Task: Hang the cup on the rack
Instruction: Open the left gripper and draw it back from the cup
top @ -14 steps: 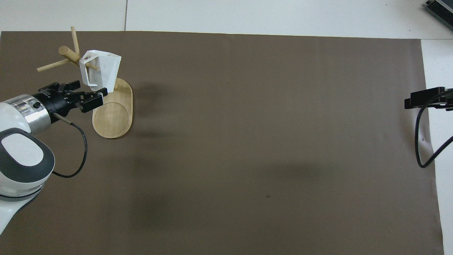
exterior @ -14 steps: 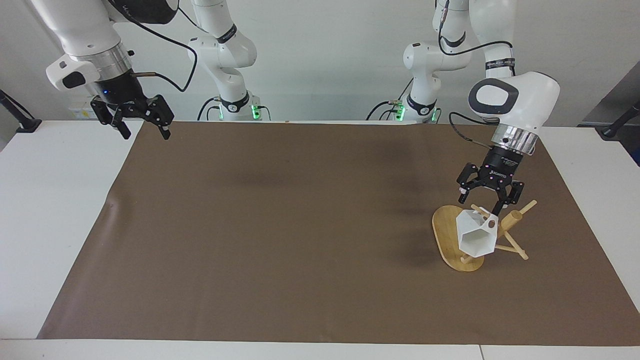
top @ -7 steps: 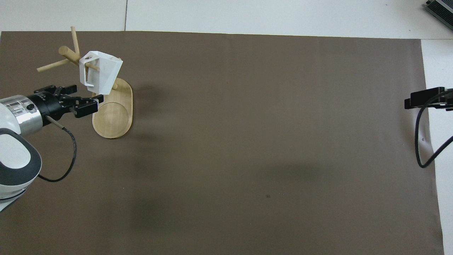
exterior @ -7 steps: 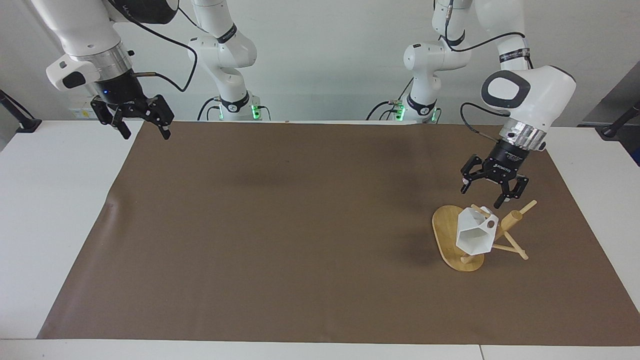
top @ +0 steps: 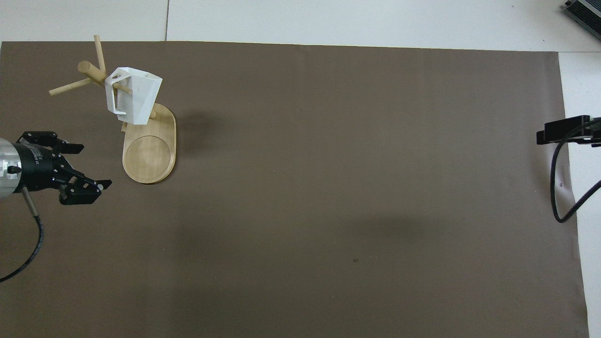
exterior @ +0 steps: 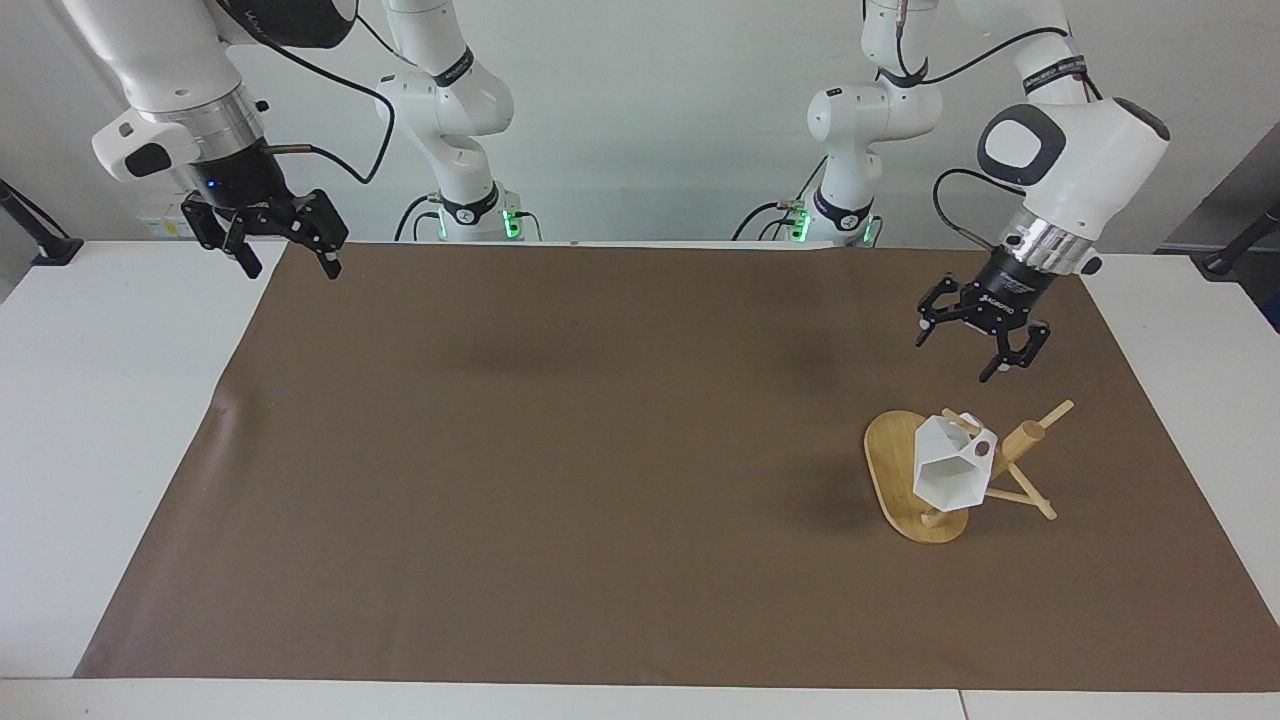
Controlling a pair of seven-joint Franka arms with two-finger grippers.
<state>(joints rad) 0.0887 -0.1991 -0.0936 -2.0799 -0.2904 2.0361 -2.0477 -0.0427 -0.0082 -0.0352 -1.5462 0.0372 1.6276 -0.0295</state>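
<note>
The white faceted cup (exterior: 948, 468) hangs by its handle on a peg of the bamboo rack (exterior: 898, 462), tilted with its hexagonal rim facing away from the robots. It also shows in the overhead view (top: 135, 96), above the rack's oval base (top: 150, 157). My left gripper (exterior: 956, 358) is open and empty, raised over the brown mat beside the rack, clear of the cup; it also shows in the overhead view (top: 92, 166). My right gripper (exterior: 291, 270) waits open and empty over the mat's corner at the right arm's end.
A brown mat (exterior: 600, 450) covers most of the white table (exterior: 110, 400). Only the tip of the right gripper (top: 563, 131) and its black cable (top: 557, 188) show at the edge of the overhead view.
My left gripper has drawn back and up from the cup's handle, away from the rack. The cup swung slightly and stays hanging on the peg. The right arm has not moved.
</note>
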